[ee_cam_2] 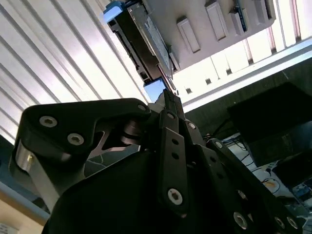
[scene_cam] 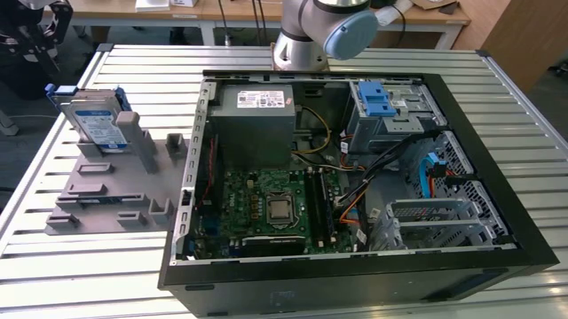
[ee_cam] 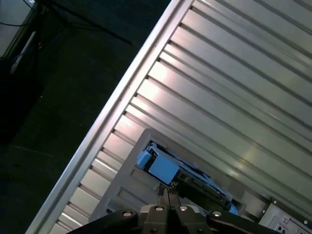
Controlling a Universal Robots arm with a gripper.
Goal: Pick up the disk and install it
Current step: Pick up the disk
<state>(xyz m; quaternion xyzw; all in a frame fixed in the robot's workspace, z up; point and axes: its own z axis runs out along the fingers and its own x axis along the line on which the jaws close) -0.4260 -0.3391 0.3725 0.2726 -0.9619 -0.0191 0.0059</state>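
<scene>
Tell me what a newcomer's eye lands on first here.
The open computer case dominates the middle of the slatted table, its boards and cables bare. At the exterior view's left, the disk stands on edge in a grey rack. In the first wrist view the claw, tips together, points at it.

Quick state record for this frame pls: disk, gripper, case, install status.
disk: standing on edge in the grey fixture, at the exterior view's left, outside the case
gripper: fingers together, holding nothing, aimed at the disk's blue carrier in the first wrist view
contact with disk: cannot tell
computer case: open, lying on the slatted table
drive cage: inside the case, blue latches, toward the exterior view's right
install status: not done, disk not yet picked up
</scene>
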